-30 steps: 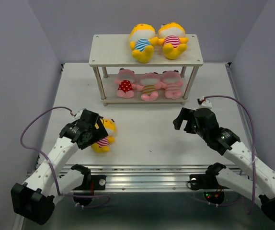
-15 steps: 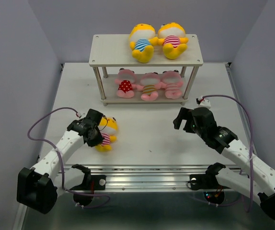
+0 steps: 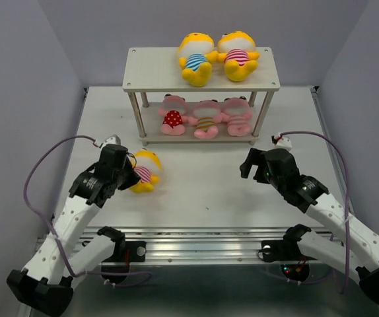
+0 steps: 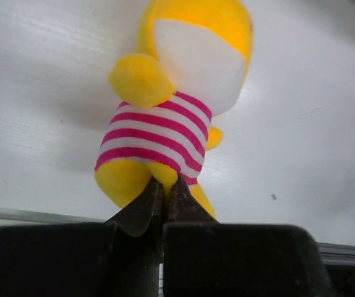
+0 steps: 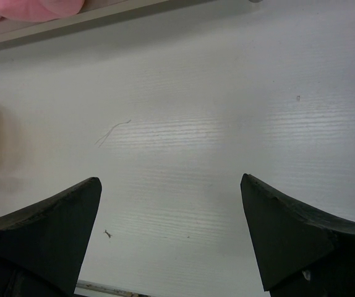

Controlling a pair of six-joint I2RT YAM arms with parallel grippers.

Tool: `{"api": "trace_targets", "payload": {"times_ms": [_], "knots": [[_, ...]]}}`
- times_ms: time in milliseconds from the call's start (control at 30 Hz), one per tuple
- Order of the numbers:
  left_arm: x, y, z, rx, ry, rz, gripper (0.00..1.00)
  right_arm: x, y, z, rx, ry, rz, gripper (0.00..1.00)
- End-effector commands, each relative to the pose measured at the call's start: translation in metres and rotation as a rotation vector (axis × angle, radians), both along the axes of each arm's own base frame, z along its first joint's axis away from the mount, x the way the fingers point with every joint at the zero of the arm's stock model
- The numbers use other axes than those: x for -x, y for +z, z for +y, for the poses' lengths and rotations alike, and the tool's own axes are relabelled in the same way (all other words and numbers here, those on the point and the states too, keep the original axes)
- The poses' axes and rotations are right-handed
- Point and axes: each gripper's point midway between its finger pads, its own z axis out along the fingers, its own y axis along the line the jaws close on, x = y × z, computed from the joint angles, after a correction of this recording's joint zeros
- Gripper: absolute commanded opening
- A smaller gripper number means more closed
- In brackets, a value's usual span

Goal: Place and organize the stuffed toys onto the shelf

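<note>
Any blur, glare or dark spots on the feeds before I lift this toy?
Top external: sharp, evenly lit, soft shadows under the shelf. Left wrist: the yellow toy is clear, its white patch looks washed out, the left gripper is a dark silhouette. Right wrist: the table is bright with faint banding; a yellowish smear at the left edge is blurred.
</note>
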Motion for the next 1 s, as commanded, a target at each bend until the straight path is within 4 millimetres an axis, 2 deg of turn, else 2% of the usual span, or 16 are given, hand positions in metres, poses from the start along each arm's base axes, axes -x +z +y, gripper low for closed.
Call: {"api": "trace_targets", "payload": {"times_ms": [0, 33, 133, 167, 233, 267, 333, 367, 433, 467, 533, 567, 633, 733, 767, 967], "knots": [[-0.024, 0.1, -0.004, 0.082, -0.026, -0.332, 0.0, -0.004, 0.01, -0.003, -0.017, -0.019, -0.063, 1.0], [-0.025, 0.122, -0.006, 0.104, -0.039, -0.389, 0.0, -0.004, 0.01, -0.004, -0.016, -0.022, -0.065, 1.0], [-0.024, 0.164, -0.009, 0.146, -0.072, -0.51, 0.0, -0.003, 0.011, -0.006, -0.021, -0.028, -0.072, 1.0], [-0.023, 0.191, -0.011, 0.177, -0.081, -0.577, 0.0, -0.003, 0.013, -0.006, -0.024, -0.028, -0.077, 1.0], [-0.023, 0.217, -0.013, 0.198, -0.094, -0.645, 0.0, -0.003, 0.013, -0.007, -0.023, -0.032, -0.08, 1.0], [-0.021, 0.241, -0.015, 0.225, -0.108, -0.7, 0.0, -0.003, 0.014, -0.007, -0.022, -0.033, -0.082, 1.0], [-0.022, 0.269, -0.019, 0.258, -0.128, -0.777, 0.0, -0.002, 0.014, -0.007, -0.025, -0.036, -0.085, 1.0], [-0.019, 0.295, -0.021, 0.286, -0.145, -0.841, 0.0, -0.003, 0.015, -0.007, -0.027, -0.036, -0.087, 1.0], [-0.022, 0.318, -0.023, 0.305, -0.151, -0.905, 0.0, -0.003, 0.015, -0.008, -0.027, -0.039, -0.088, 1.0], [-0.018, 0.341, -0.029, 0.333, -0.189, -0.961, 0.0, -0.003, 0.016, -0.008, -0.028, -0.04, -0.091, 1.0], [-0.033, 0.352, -0.034, 0.318, -0.195, -0.962, 0.0, -0.003, 0.016, -0.01, -0.023, -0.047, -0.094, 1.0], [-0.034, 0.372, -0.032, 0.317, -0.184, -1.003, 0.0, -0.003, 0.017, -0.01, -0.025, -0.048, -0.095, 1.0], [-0.055, 0.379, -0.04, 0.308, -0.191, -1.004, 0.0, -0.004, 0.018, -0.01, -0.023, -0.048, -0.098, 1.0], [-0.08, 0.405, -0.041, 0.299, -0.144, -1.054, 0.0, -0.004, 0.021, -0.009, -0.028, -0.047, -0.103, 1.0], [-0.097, 0.404, -0.045, 0.285, -0.134, -1.048, 0.0, -0.004, 0.021, -0.009, -0.028, -0.047, -0.103, 1.0], [-0.142, 0.41, -0.058, 0.241, -0.133, -1.034, 0.0, -0.005, 0.025, -0.012, -0.027, -0.057, -0.119, 1.0]]}}
